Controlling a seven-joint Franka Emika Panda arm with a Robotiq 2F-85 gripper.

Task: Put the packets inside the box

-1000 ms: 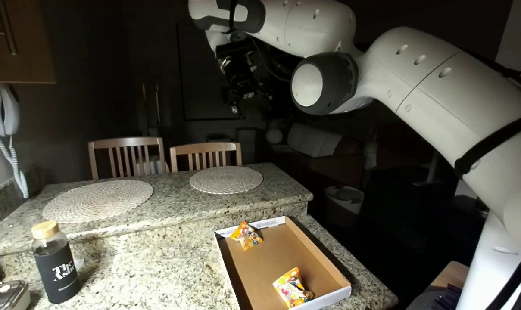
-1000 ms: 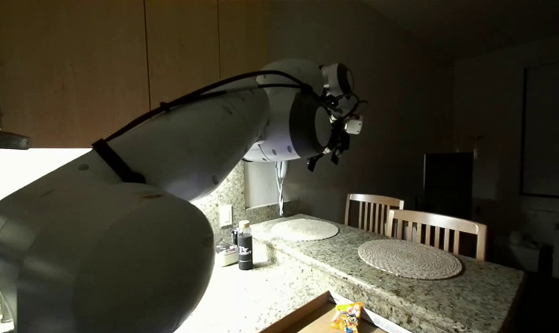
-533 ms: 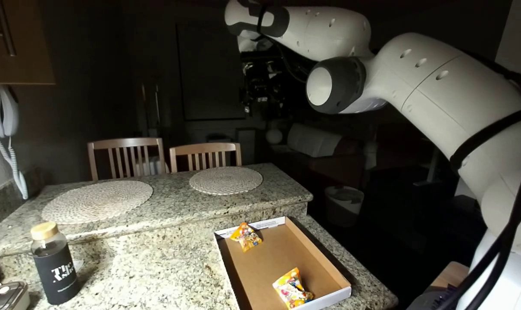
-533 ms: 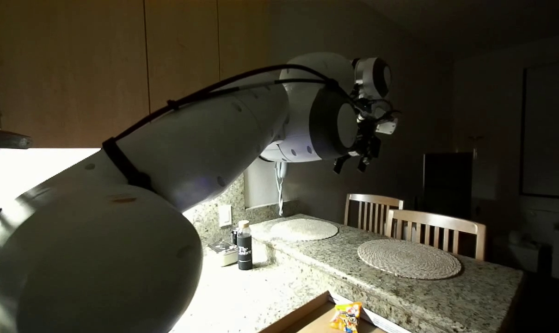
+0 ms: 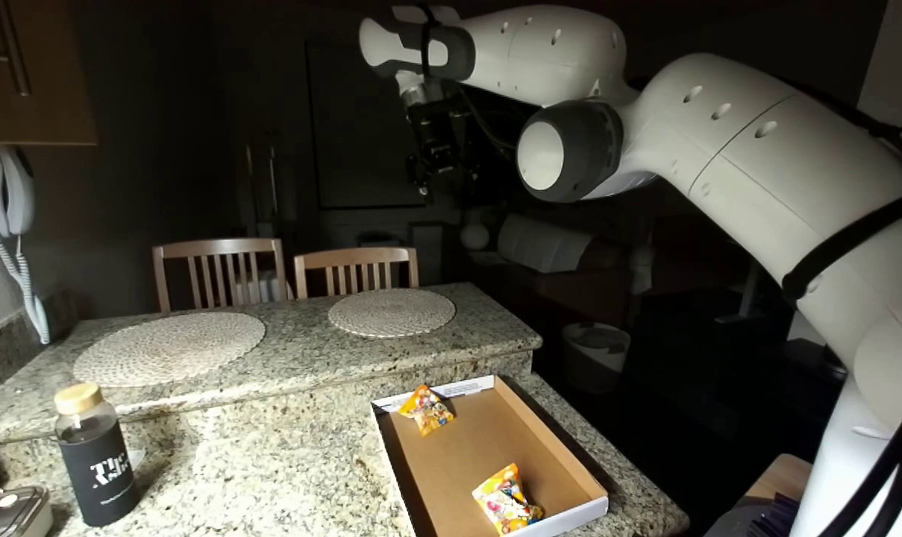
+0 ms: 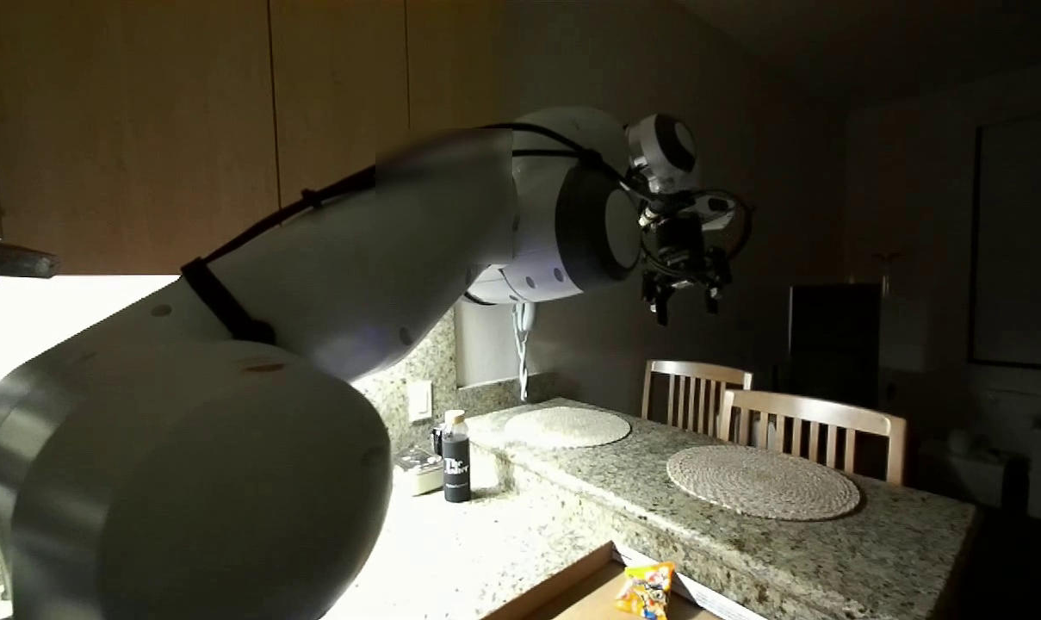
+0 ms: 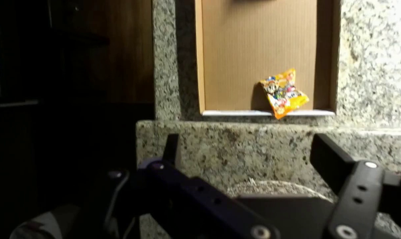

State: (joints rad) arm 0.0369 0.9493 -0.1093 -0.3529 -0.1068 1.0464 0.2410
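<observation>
The shallow cardboard box [image 5: 458, 455] lies on the lower granite counter; it also shows in the wrist view [image 7: 240, 49] and partly in an exterior view [image 6: 563, 581]. An orange-yellow packet [image 5: 426, 410] is in its far corner, a tip overlapping the white rim; it also shows in an exterior view [image 6: 647, 590] and the wrist view [image 7: 283, 93]. A second packet [image 5: 506, 500] lies in the box's near end, out of frame elsewhere. My gripper [image 5: 448, 183] hangs high above the counters, apart from the box. In the wrist view the gripper [image 7: 246, 142] is open with nothing between its fingers.
A raised granite ledge [image 7: 240, 146] borders the box's far end and carries two round placemats [image 5: 391, 312]. A dark bottle [image 5: 98, 466] and a lidded container [image 5: 10, 511] stand at the left. Two chairs [image 5: 357, 272] stand behind. A cabinet [image 6: 339, 129] is above the counter.
The arm first swings right in an exterior view, then partly back left. The hand has turned to point more downward. The packets and the box stay in place.
</observation>
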